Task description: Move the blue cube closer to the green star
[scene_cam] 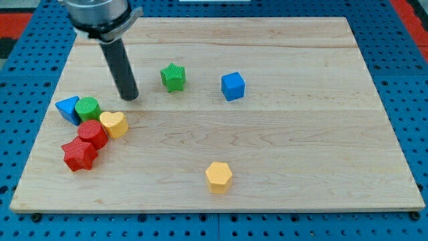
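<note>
The blue cube (233, 86) sits on the wooden board (281, 154) right of centre, toward the view's top. The green star (173, 77) lies to its left, about a block and a half away. My tip (130, 98) rests on the board left of the green star, well away from the blue cube, with the star between them. The dark rod rises from it to the view's top left.
A cluster lies at the view's left: a blue triangular block (67, 108), a green cylinder (87, 108), a yellow heart (114, 124), a red cylinder (92, 133) and a red star (79, 154). A yellow hexagon (219, 177) sits near the bottom centre.
</note>
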Controlling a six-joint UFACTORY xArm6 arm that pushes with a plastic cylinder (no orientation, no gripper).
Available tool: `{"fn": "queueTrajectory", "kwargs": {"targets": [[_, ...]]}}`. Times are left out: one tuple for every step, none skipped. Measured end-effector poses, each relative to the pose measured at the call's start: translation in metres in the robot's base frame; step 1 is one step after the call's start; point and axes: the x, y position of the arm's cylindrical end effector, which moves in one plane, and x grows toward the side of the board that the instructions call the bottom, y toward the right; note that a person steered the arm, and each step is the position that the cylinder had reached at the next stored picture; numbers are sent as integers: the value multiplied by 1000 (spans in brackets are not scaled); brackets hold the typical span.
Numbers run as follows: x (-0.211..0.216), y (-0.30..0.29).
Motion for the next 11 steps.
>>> {"fn": "queueTrajectory", "kwargs": {"targets": [[0,-4],[-34,4],[-88,48],[-126,154],[-117,264],[-62,336],[-1,363],[13,291],[1,187],[-34,132],[-64,130]]}}
